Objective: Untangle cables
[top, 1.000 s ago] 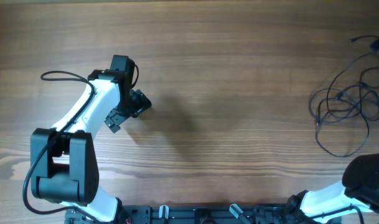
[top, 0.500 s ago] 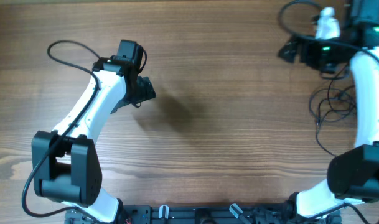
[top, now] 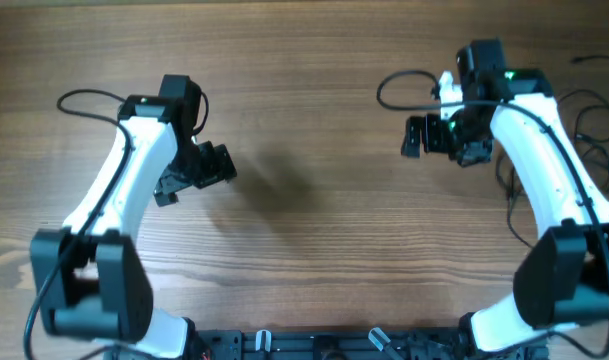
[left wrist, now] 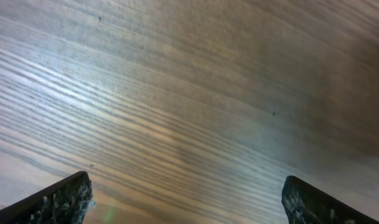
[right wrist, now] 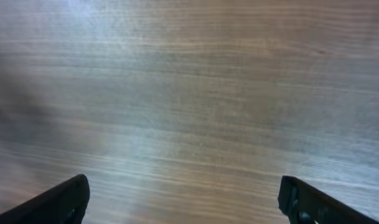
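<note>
The thin black cables [top: 596, 130] lie in loose loops at the far right edge of the table, partly hidden behind my right arm. My right gripper [top: 416, 136] is open and empty, left of the cables and apart from them; its wrist view [right wrist: 184, 202] shows only bare wood between the fingertips. My left gripper [top: 216, 166] is open and empty over the left part of the table, far from the cables; its wrist view [left wrist: 186, 199] shows only wood grain.
The wooden table [top: 314, 220] fills the overhead view. A thicker black wire [top: 89, 98] loops off the left arm, and another [top: 404, 82] off the right arm. The arm bases stand at the front edge.
My right arm has swung in from the right and moved left over the table, now covering part of the cables. My left gripper has risen slightly.
</note>
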